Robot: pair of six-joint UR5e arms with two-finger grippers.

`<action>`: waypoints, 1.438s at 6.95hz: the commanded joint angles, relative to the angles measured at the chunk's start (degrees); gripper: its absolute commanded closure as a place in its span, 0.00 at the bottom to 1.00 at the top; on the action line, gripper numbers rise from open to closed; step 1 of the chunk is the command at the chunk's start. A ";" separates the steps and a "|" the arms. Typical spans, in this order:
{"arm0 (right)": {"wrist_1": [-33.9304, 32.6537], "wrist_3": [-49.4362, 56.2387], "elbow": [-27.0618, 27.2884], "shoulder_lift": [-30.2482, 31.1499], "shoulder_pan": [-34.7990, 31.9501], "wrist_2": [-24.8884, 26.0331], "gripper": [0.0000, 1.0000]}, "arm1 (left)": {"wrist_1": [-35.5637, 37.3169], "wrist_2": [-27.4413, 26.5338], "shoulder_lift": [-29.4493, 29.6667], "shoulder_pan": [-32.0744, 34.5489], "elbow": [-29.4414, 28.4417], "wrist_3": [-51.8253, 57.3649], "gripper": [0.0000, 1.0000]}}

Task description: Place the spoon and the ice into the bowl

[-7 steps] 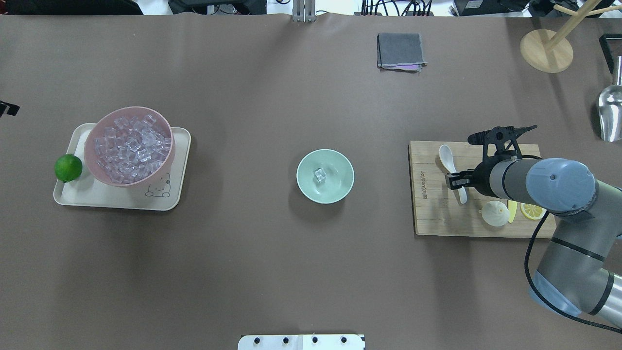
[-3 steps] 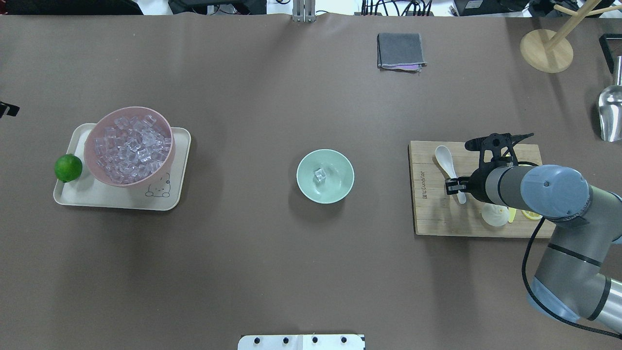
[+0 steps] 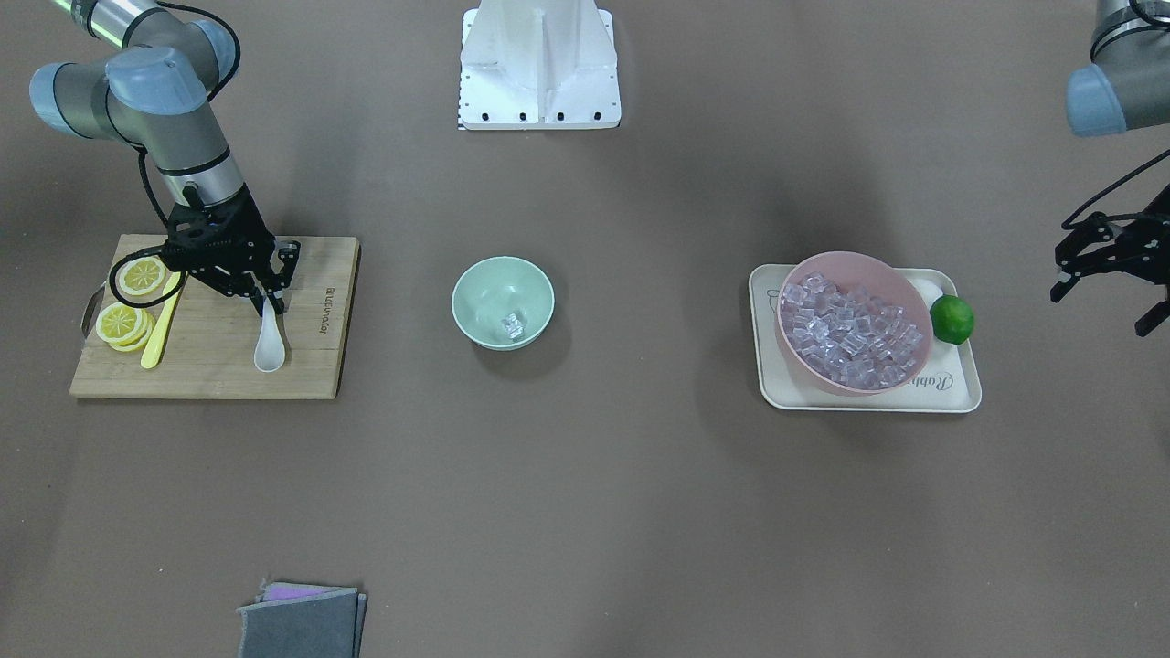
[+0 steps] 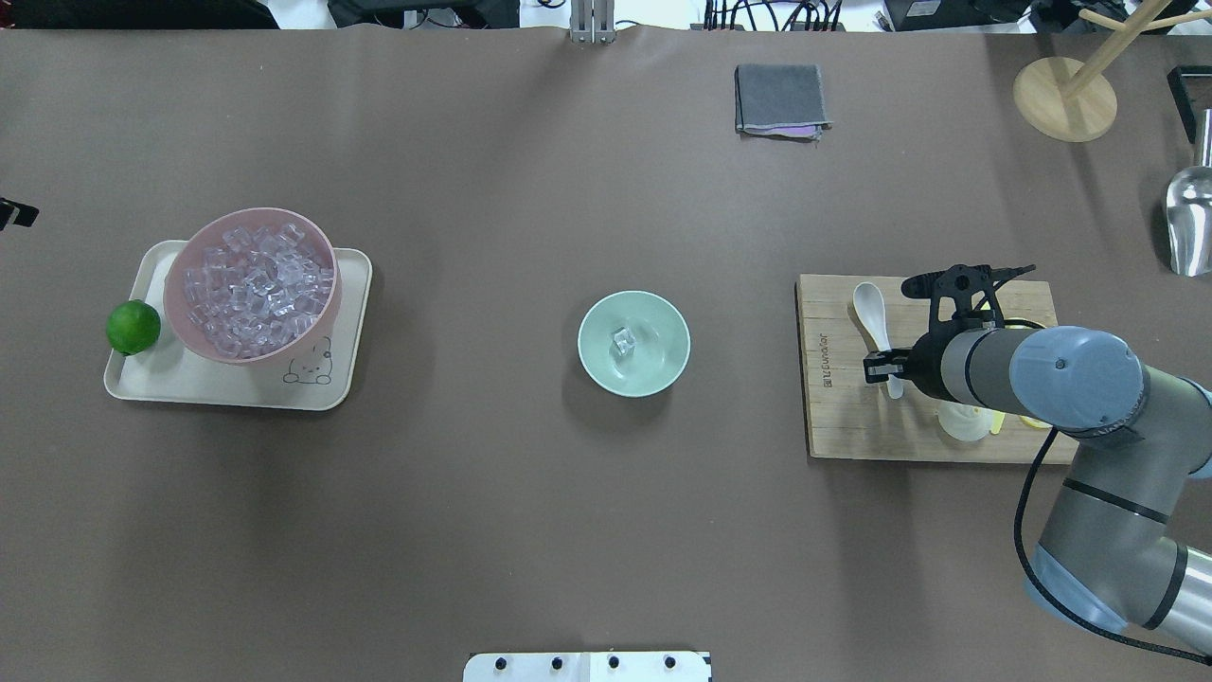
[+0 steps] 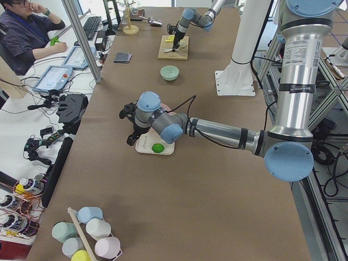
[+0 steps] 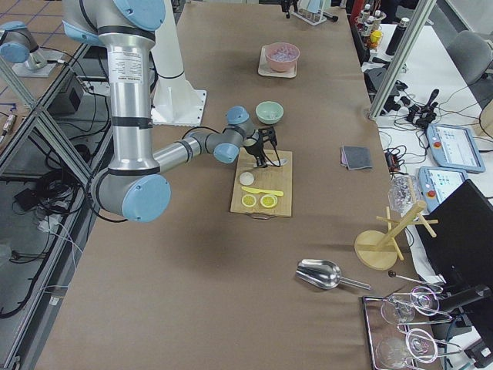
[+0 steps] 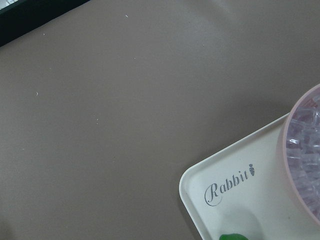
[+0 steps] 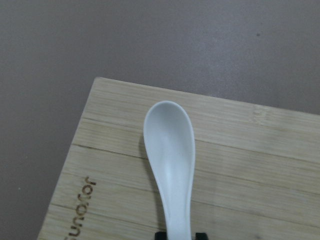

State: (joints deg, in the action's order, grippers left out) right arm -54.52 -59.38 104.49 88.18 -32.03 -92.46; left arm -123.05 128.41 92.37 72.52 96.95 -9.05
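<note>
Clearest read of the moment comes from the left wrist camera: "Rabbit" in dark curly script with a tiny carrot after it, printed on the corner of the cream tray (image 7: 260, 212). Over on the right wrist camera, the bamboo cutting board (image 8: 240, 150) carries a burned-in brand running along its edge, showing "unotor", with its start cut off by the frame.

Brown-covered table (image 4: 492, 530) w/ alu frame posts (image 5: 82, 41), white side desk (image 6: 439, 85), tiled floor (image 6: 31, 9).
</note>
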 commanded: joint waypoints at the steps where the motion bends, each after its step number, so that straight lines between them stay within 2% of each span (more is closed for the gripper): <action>1: -0.14 -0.03 1.67 -0.63 0.13 -0.17 1.00 | 0.00 0.00 0.00 -0.01 0.00 0.00 0.01; 2: -1.36 -0.38 3.08 -2.20 0.13 -0.26 1.00 | 0.00 0.00 0.00 -0.01 0.00 0.00 0.01; 3: -8.42 -5.52 4.57 -7.79 0.39 -0.35 1.00 | 0.00 0.00 0.00 -0.01 0.00 0.00 0.01; 4: -18.33 -8.53 5.28 -15.85 0.83 -0.35 1.00 | 0.00 -0.09 0.00 -0.01 0.00 0.00 0.01; 5: -27.47 -8.56 6.07 -22.46 2.75 -0.09 1.00 | 0.00 -0.18 0.00 -0.10 0.00 -0.09 0.01; 6: -33.22 -7.42 6.08 -27.39 5.72 1.65 1.00 | 0.00 -0.18 0.09 -0.01 0.00 0.00 0.01; 7: -33.54 -4.37 5.91 -28.75 9.41 6.20 1.00 | 0.00 -0.26 0.09 -0.01 0.08 0.00 0.01; 8: -33.72 0.01 5.21 -29.11 12.14 8.68 1.00 | 0.00 -0.26 0.09 -0.01 0.08 0.00 0.01; 10: -33.63 2.24 3.36 -29.20 13.13 9.49 1.00 | 0.00 -0.26 0.09 -0.01 0.00 0.00 0.01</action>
State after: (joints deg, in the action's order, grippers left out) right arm -88.06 -59.14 108.78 59.15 -19.68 -83.65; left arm -123.05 128.15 92.46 72.51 96.98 -9.05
